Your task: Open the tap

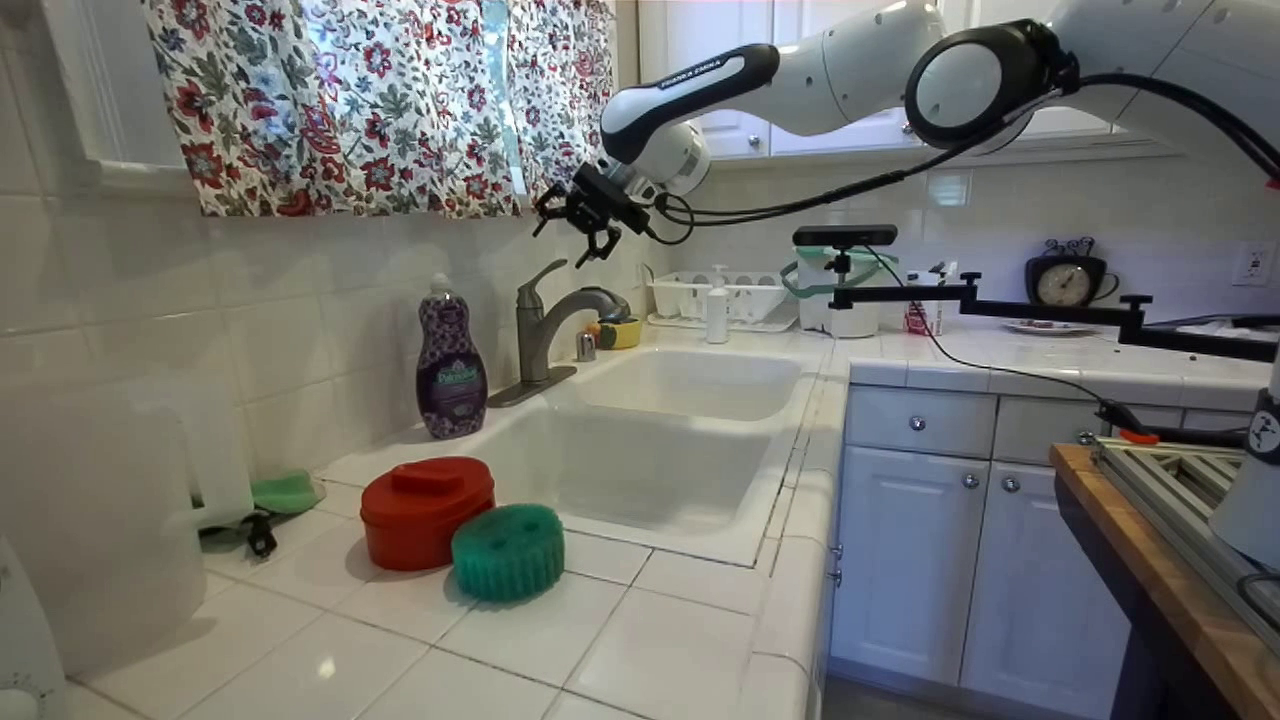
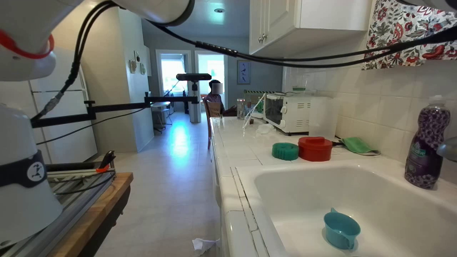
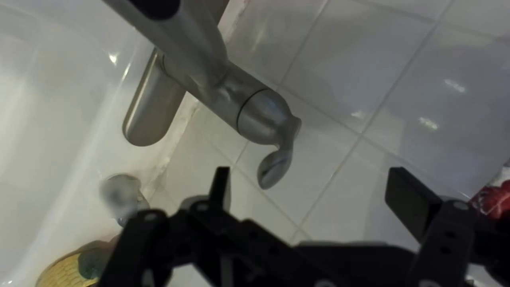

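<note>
The tap (image 1: 536,345) stands upright at the wall side of the white double sink (image 1: 640,470), near the purple soap bottle (image 1: 452,370). The end effector (image 3: 310,181) is above the tap, jaws spread wide, grasping nothing; in the wrist view the lever handle (image 3: 275,169) shows beyond the gap between them, touching neither.

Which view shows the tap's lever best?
The wrist view: the lever shows large and unblocked. In an exterior view it is small, atop the tap; an exterior view catches only the spout tip, no lever.
</note>
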